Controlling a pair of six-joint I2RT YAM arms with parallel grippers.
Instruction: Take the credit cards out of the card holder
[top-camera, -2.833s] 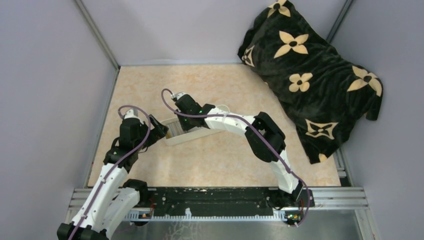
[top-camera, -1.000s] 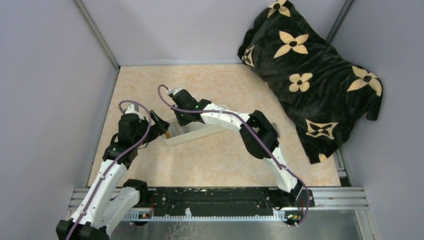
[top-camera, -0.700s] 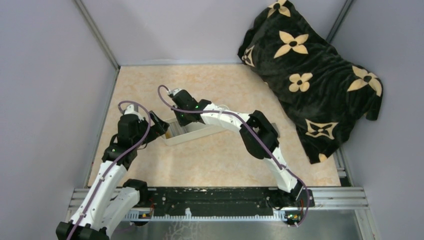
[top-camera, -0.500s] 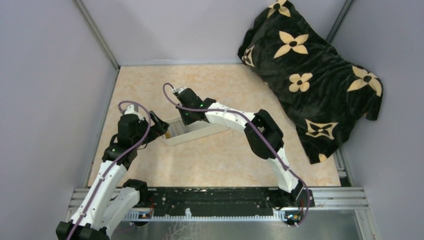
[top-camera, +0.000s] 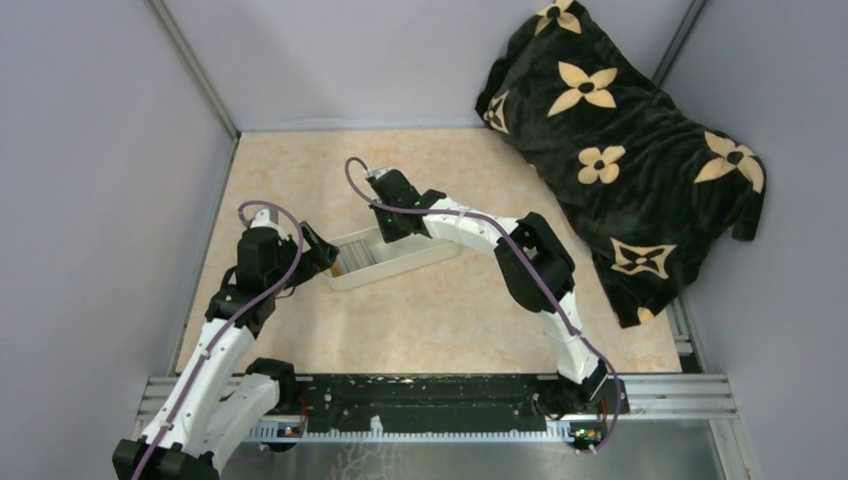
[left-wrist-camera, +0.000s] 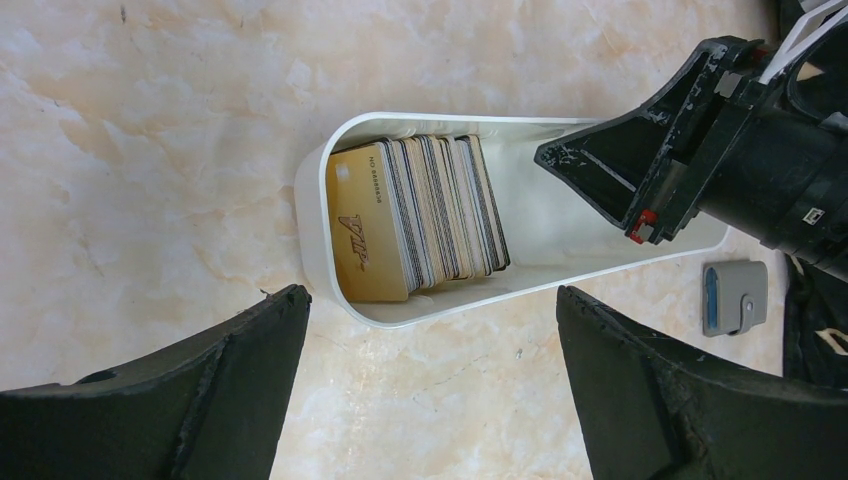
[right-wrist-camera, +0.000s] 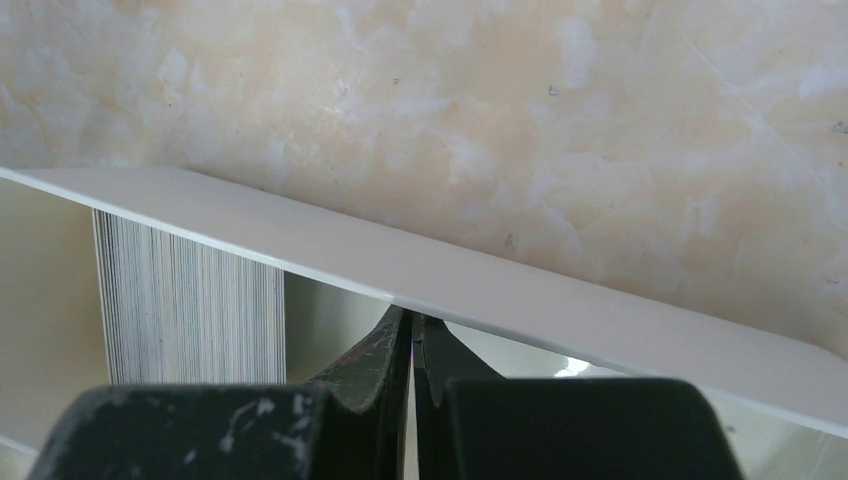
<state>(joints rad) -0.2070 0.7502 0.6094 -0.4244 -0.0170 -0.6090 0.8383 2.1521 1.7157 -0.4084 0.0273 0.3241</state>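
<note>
Card holder (left-wrist-camera: 733, 297) on the surface (left-wrist-camera: 150, 150), beside the white tray (left-wrist-camera: 570, 230).
It lies flat near the right claw (left-wrist-camera: 548, 157), whose fingers are pressed together over the tray, with nothing seen between them. It is small, grey, folded, with a snap strap across. The left claw (left-wrist-camera: 428, 300) hangs wide open.

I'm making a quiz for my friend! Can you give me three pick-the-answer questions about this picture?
1. Where are the cards? A in the white tray; B on the floor; C in a bag.
2. What colour is the front card? A green; B gold; C red.
3. How is the right tool? A wide open; B shut; C holding a cup.
Answers: 1 A, they stand in the tray. 2 B, its face is gold. 3 B, its fingers meet.
</note>
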